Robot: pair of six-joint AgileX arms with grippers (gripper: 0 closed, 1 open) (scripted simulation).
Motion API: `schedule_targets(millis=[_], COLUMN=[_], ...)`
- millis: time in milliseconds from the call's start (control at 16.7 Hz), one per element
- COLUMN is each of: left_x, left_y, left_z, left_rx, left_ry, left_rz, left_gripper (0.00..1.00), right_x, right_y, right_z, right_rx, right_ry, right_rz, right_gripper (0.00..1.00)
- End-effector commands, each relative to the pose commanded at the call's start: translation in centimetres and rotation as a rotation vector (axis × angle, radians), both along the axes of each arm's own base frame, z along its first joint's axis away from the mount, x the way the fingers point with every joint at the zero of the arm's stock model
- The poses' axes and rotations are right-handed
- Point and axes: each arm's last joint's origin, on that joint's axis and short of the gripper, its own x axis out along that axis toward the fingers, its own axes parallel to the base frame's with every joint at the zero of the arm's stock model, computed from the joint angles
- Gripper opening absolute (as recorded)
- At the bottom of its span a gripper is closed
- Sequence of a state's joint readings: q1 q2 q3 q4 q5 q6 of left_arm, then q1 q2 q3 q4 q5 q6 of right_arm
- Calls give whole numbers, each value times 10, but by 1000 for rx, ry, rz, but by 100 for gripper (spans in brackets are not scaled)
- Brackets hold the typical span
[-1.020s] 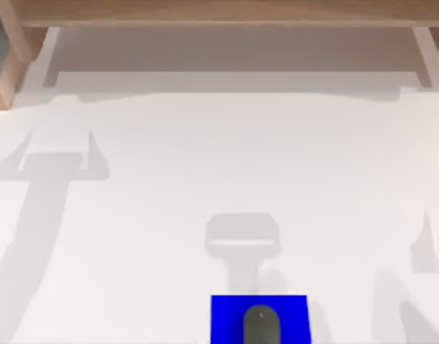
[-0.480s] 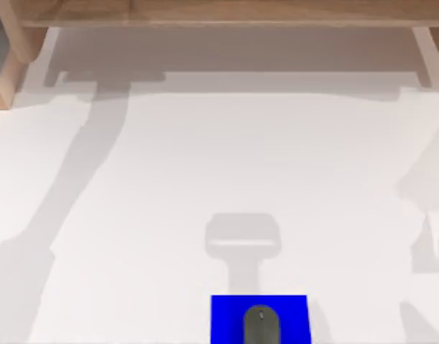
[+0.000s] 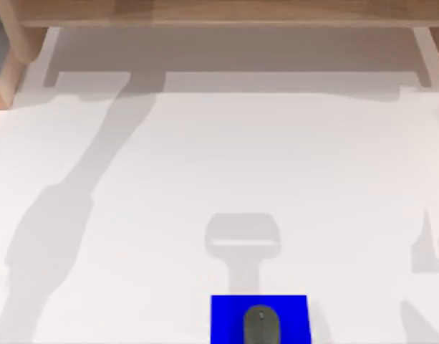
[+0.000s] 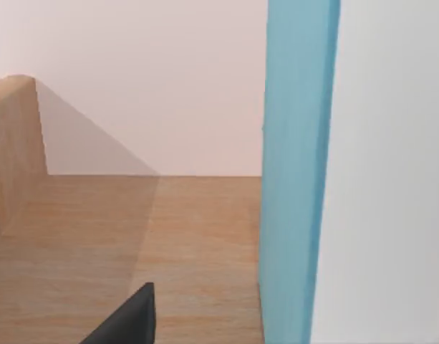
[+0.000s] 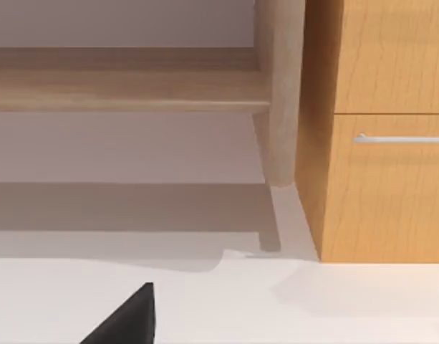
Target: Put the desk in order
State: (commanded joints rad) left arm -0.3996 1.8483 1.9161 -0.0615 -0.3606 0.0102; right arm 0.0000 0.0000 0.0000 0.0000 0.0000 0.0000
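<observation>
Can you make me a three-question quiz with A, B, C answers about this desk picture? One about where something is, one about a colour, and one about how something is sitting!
1. Where on the desk is the mouse in the top view?
A. by the near edge, around the middle
B. up on the wooden shelf
C. in the far left corner

2. What colour is the square pad?
A. red
B. blue
C. green

3. How does the mouse sit?
A. on the bare white desk, away from the pad
B. hanging from a gripper
C. resting on the pad

Answers:
1. A, the grey mouse lies at the near edge, far from the wooden shelf.
2. B, the pad is bright blue against the white top.
3. C, blue shows on both sides of the mouse and nothing is holding it.
</observation>
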Motion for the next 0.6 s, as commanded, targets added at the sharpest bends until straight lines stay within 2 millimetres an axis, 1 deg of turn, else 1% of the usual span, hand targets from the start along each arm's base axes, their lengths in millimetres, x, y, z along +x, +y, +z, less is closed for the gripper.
schedule_targets(millis=[120,420,600], left_x=[3,4,13], left_y=[-3,-1,-2], left_z=[2,1,2], left_rx=[-7,-6,-7], left_ry=[-11,-8,-12], left_rz=[1,3,2], left_gripper=[100,100,100], right_x=[0,0,0], right_y=[0,0,0], right_z=[0,0,0], right_rx=[0,0,0], right_ry=[0,0,0], right_rz=[0,0,0], right_gripper=[100,100,100])
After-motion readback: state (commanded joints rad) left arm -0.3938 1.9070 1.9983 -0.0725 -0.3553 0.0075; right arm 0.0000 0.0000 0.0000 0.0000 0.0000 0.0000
